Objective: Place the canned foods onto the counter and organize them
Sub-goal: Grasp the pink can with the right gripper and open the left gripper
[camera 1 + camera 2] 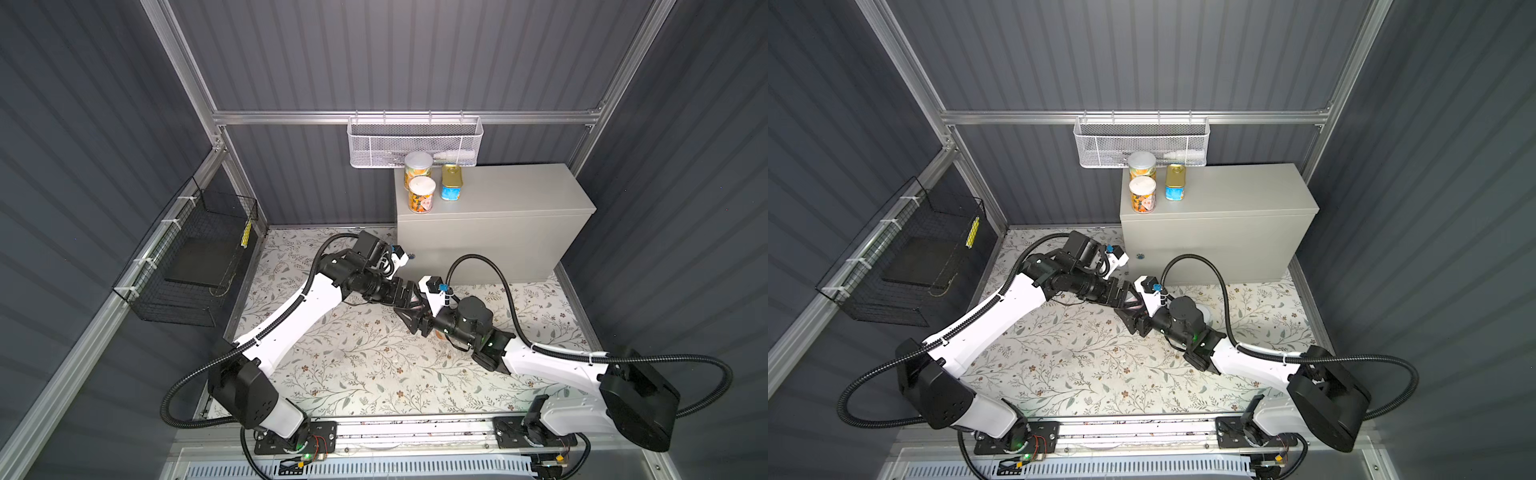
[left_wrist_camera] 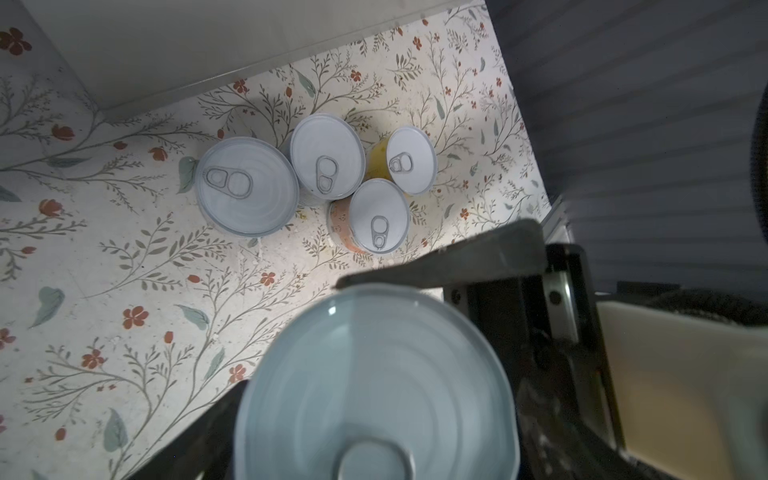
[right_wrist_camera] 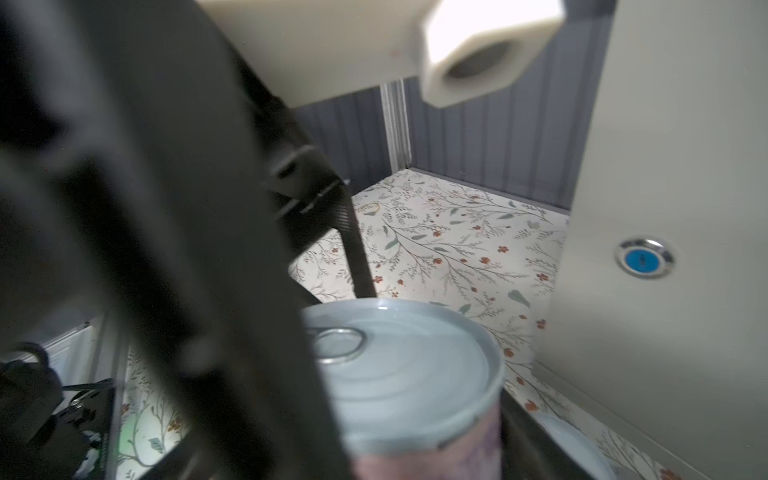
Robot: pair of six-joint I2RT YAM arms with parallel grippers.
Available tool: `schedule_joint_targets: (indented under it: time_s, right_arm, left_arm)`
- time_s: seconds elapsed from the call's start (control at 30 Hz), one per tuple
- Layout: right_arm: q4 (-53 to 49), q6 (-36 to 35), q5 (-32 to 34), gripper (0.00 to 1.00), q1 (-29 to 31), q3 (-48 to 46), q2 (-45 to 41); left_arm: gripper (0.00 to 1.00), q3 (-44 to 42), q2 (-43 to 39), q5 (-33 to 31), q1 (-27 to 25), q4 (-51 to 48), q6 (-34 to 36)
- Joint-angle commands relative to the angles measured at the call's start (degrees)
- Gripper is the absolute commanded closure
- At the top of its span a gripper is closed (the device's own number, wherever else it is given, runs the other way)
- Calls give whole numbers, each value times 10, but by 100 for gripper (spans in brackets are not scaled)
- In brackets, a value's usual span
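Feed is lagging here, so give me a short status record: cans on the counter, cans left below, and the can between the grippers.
on counter: two orange-labelled round cans and gold tin, grouped at its left end in both top views
on floral mat: cluster of four round cans, upright
between grippers: pink-labelled can, raised above the mat
right gripper: fingers against both its sides
left gripper: fingers flank it, grip unclear

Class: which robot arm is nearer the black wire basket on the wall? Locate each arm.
Left. The left arm rises beside the black wire basket; the right arm stands on the opposite side, before the grey metal cabinet.
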Motion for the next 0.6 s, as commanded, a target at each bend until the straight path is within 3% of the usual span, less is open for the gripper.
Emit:
schedule_joint_targets:
  time_s: [0.0,0.37,0.57]
  right_arm:
    - [41,11,39,36,-2,-5,-21]
    - [15,11,91,36,-3,-22,-52]
    - [-20,19,128,35,-3,-45,-105]
  left_arm:
    - [0,5,8,-17,2,-21,14]
    - [0,1,-19,-64,6,-15,18]
    - [0,-67,-68,-115,9,46,12]
